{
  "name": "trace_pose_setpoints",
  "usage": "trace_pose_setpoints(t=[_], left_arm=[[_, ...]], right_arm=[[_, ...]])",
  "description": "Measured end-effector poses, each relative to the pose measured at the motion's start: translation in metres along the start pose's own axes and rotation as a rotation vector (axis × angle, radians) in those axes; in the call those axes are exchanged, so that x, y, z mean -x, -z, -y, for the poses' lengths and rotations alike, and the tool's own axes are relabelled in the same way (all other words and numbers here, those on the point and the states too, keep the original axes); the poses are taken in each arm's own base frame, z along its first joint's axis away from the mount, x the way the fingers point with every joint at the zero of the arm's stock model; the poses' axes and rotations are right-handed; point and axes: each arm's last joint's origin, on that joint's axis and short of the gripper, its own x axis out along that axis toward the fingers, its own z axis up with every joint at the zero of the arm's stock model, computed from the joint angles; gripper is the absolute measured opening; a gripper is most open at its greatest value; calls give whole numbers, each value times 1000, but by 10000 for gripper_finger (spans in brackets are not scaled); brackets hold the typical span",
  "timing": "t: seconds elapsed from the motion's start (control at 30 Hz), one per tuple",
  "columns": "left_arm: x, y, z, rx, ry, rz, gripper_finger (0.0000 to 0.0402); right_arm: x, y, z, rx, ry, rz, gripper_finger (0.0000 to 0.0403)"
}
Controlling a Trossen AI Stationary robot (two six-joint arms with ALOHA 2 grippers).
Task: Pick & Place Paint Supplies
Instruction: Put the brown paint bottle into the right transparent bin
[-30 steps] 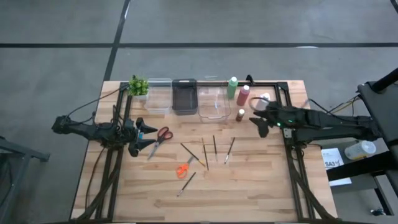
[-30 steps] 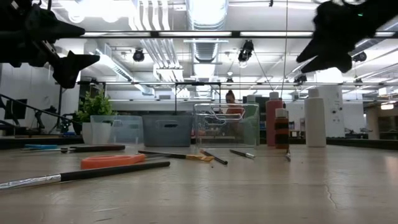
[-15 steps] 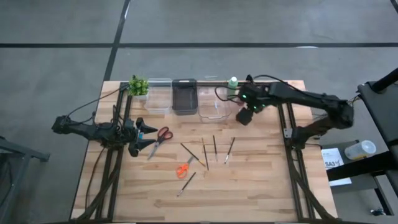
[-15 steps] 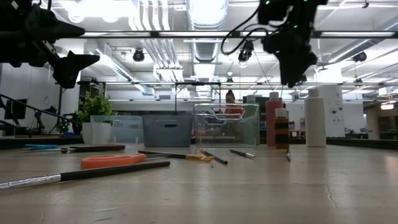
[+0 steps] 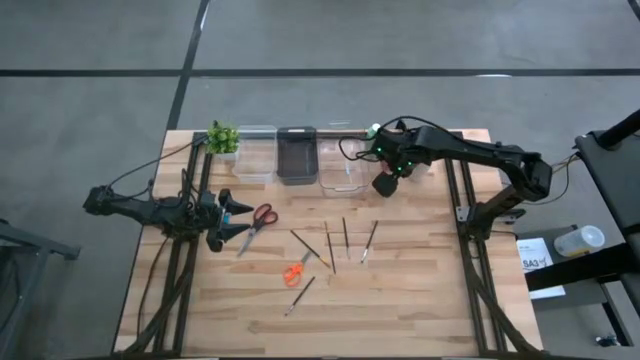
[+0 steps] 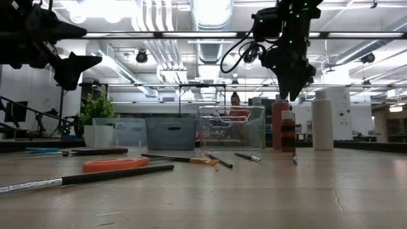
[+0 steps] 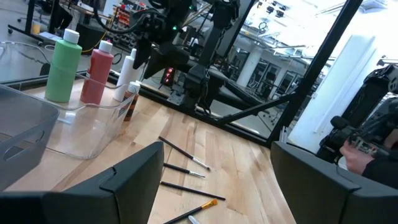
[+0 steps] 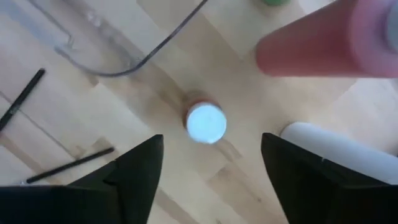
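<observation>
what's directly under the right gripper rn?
The right gripper hangs open above the tiny brown bottle, whose white cap shows between the fingers in its wrist view. Bare table surrounds it. In the high view the gripper covers that bottle.

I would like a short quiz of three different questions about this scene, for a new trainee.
1. True or false: the right end effector hangs open above the small brown bottle.
2. Which thing lies nearest the left end effector? A) orange tool B) scissors C) plant
3. Fill in: in the left wrist view, the green bottle stands beside the ____ bottle.

Key: 1 true; 2 B; 3 red.
</observation>
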Motion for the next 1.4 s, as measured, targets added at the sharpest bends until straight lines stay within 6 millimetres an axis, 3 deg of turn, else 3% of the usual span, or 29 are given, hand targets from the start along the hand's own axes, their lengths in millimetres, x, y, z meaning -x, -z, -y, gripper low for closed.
trace_pose_setpoints(t=[0.7, 1.17, 1.4], left_arm=[[0, 0, 0, 0, 0, 0, 303], [0, 0, 0, 0, 0, 0, 303], [0, 0, 0, 0, 0, 0, 303]], right_arm=[[-46, 9, 1, -15, 5, 51, 289], [-47, 9, 1, -10, 0, 62, 289], [-45, 7, 1, -11, -6, 63, 226]])
